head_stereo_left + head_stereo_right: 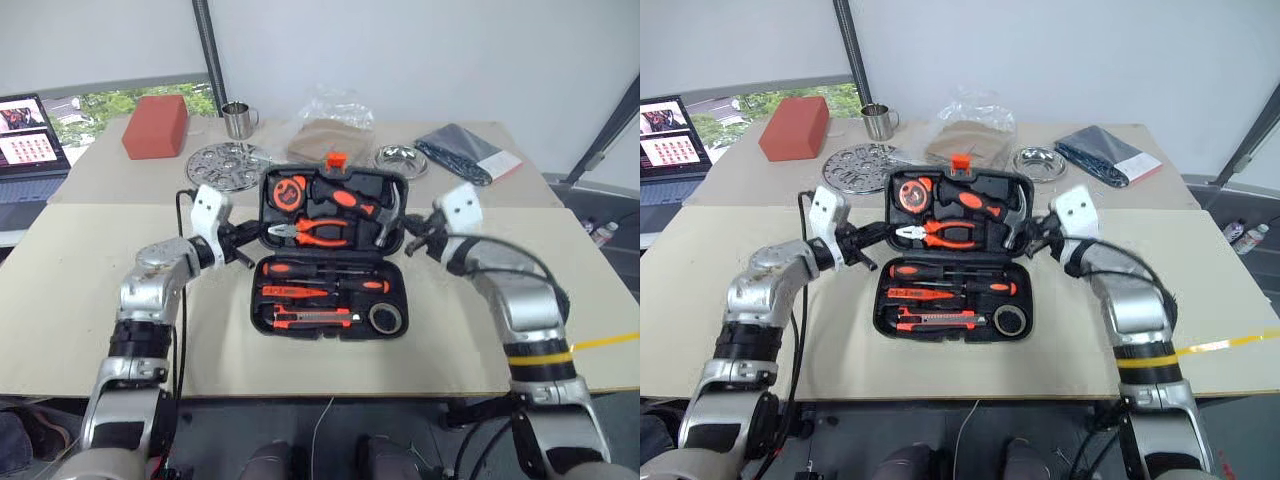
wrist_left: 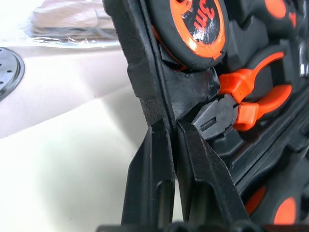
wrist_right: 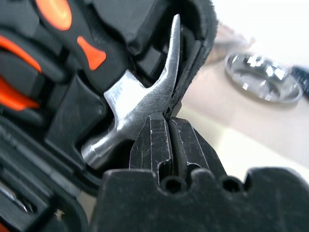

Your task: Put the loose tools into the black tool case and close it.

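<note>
The black tool case [image 1: 333,255] lies open on the tabletop [image 1: 90,290] between the two grippers, its lid half tilted up on the far side. The screwdrivers [image 1: 322,270], utility knife [image 1: 313,320] and tape roll [image 1: 385,318] already sit in the near half's recesses, so what remains is closing. The left gripper [image 2: 170,145] is pinched shut on the lid's left edge, just beside the pliers [image 2: 241,99] and tape measure [image 2: 193,21]. The right gripper [image 3: 166,140] is clamped on the lid's right rim, right by the hammer head [image 3: 140,96]. To do this well, I'd say both arms should swing the lid over evenly toward the robot, keeping it level so the hinge doesn't twist, then press down near the orange latch [image 1: 336,159].
</note>
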`<state>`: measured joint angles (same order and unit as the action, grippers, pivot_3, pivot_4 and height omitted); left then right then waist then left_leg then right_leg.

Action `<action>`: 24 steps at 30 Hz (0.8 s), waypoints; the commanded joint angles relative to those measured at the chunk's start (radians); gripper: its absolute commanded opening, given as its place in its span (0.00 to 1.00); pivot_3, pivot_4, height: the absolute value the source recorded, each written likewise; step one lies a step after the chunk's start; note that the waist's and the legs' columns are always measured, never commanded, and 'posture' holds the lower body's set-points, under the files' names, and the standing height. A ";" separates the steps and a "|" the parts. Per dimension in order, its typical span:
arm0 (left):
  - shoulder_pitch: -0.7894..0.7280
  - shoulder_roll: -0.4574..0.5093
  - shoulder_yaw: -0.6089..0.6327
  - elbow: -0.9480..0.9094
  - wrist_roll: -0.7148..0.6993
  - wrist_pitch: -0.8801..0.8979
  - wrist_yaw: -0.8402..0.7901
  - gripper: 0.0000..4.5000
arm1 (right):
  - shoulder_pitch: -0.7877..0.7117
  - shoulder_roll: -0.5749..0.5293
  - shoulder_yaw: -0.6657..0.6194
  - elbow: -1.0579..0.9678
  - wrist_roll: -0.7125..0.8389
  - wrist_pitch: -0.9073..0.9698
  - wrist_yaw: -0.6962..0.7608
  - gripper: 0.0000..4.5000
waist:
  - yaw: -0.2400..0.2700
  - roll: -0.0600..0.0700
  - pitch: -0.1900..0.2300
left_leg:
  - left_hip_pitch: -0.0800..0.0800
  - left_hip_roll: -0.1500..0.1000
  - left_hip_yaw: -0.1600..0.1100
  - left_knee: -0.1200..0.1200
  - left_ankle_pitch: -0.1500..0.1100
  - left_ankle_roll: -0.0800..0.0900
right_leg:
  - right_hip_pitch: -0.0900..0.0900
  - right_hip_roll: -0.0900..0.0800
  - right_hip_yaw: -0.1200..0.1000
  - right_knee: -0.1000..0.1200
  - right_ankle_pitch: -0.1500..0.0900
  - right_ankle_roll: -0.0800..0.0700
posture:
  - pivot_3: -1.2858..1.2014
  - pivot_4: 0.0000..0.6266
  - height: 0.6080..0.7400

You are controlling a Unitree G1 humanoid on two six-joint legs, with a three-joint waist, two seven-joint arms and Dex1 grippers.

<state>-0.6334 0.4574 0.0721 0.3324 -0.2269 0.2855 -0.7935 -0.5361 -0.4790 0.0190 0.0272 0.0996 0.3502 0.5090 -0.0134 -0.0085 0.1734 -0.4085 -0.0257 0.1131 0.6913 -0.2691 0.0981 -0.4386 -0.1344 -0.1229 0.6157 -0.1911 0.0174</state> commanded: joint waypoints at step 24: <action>0.622 0.208 0.304 -0.507 -0.172 0.185 0.120 1.00 | 0.918 -0.311 -0.151 -0.502 0.032 -0.539 0.196 0.99 | 0.026 -0.001 -0.001 | 0.019 0.010 0.000 0.003 -0.007 -0.013 | 0.016 -0.005 0.016 -0.003 -0.005 0.003 | 0.52 0.24 0.95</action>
<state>0.0124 0.6074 0.3337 -0.2221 -0.3692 0.4425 -0.6250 0.3170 -0.7330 -0.0825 -0.4063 0.0057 -0.2663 0.6001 0.0122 -0.0094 0.1723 -0.3894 -0.0163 0.1132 0.6946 -0.2758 0.0855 -0.4233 -0.1388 -0.1070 0.6131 -0.1963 0.0202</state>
